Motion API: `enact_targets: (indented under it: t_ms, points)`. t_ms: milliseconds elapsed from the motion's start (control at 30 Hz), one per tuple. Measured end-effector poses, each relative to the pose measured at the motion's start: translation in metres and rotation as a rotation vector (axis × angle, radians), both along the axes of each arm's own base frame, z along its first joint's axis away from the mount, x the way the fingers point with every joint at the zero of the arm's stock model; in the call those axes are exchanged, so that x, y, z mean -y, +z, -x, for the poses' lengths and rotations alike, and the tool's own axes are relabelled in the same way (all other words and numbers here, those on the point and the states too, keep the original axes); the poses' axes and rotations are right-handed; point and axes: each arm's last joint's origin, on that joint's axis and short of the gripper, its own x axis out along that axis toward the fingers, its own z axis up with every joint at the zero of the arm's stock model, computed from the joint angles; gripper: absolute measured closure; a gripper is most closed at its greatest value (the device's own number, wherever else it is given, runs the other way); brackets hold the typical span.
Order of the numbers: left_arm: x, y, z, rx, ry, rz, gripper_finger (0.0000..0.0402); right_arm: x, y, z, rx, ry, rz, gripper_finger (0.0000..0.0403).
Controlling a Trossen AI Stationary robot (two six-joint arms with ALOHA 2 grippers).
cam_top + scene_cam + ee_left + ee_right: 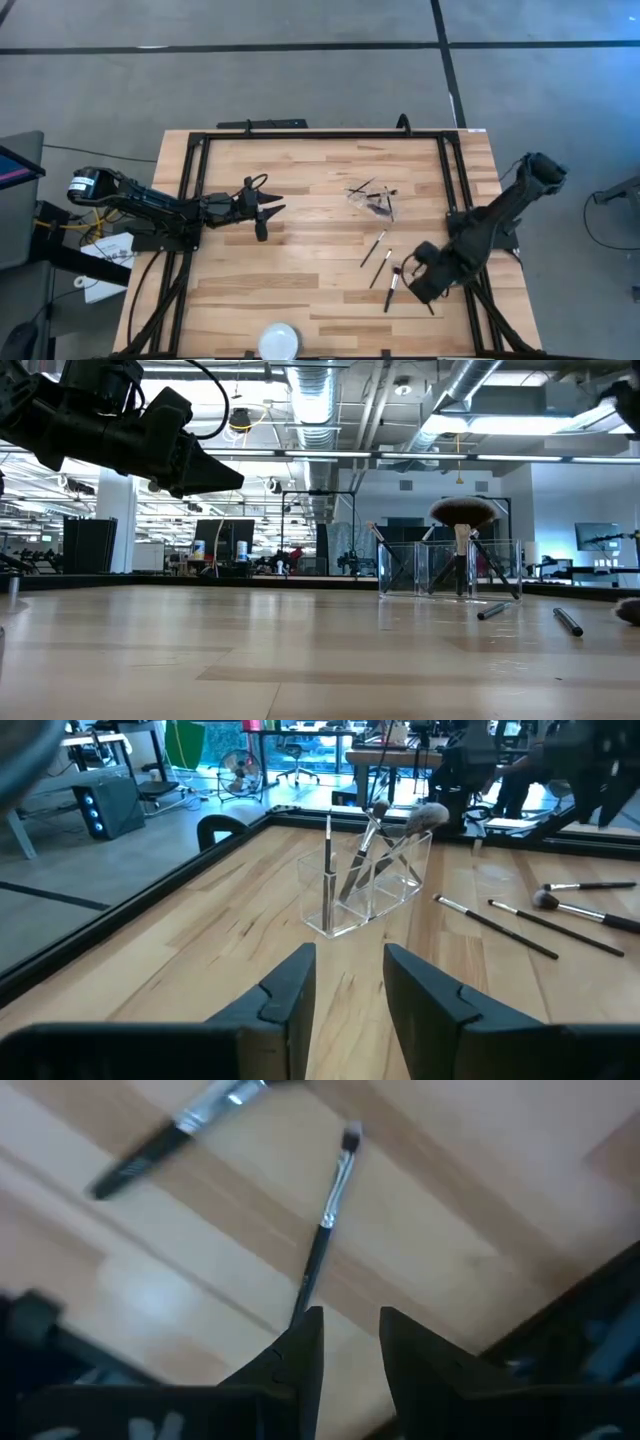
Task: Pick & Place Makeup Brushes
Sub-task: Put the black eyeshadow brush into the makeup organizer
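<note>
A clear plastic holder point(375, 203) stands on the wooden table right of centre, with several makeup brushes upright in it point(372, 840); one has a fluffy brown head point(462, 512). Four more brushes lie flat on the table nearer the front edge point(373, 248), point(381, 268), point(392, 288). My right gripper point(414, 272) hangs over them, pointing down, open by a narrow gap point(350, 1350) with nothing between its fingers. A thin brush point(330, 1220) lies on the wood just ahead of them. My left gripper point(268, 207) is open, held level above the table's left half, facing the holder point(370, 880).
A round white dish point(278, 341) sits at the near edge, left of centre. A black frame rail point(455, 180) runs along the table's sides and far edge. Bare wood lies between the left gripper and the holder.
</note>
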Motion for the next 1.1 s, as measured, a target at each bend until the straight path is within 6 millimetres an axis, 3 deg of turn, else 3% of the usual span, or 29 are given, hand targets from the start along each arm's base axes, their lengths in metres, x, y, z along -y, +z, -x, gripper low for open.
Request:
enact_targets:
  t_ms: [233, 433, 600, 900, 1100]
  points:
    - [0.0, 0.0, 0.0, 0.003, 0.001, 0.004, 0.0285, -0.01, -0.043, -0.007, -0.076, -0.074, 0.117, 0.0312]
    - [-0.003, 0.005, -0.001, 0.058, 0.023, 0.011, 0.0285, -0.001, -0.047, -0.029, 0.03, -0.054, 0.11, 0.0312]
    - [-0.009, 0.009, -0.001, 0.107, 0.062, 0.049, 0.0285, 0.009, -0.047, -0.035, 0.014, -0.103, 0.121, 0.0312]
    - [-0.01, 0.009, -0.001, 0.108, 0.067, 0.052, 0.0285, 0.011, -0.061, -0.026, -0.024, -0.157, 0.112, 0.0312]
    - [-0.01, 0.009, -0.001, 0.108, 0.067, 0.052, 0.0285, 0.011, -0.073, -0.026, 0.046, -0.164, 0.07, 0.0312]
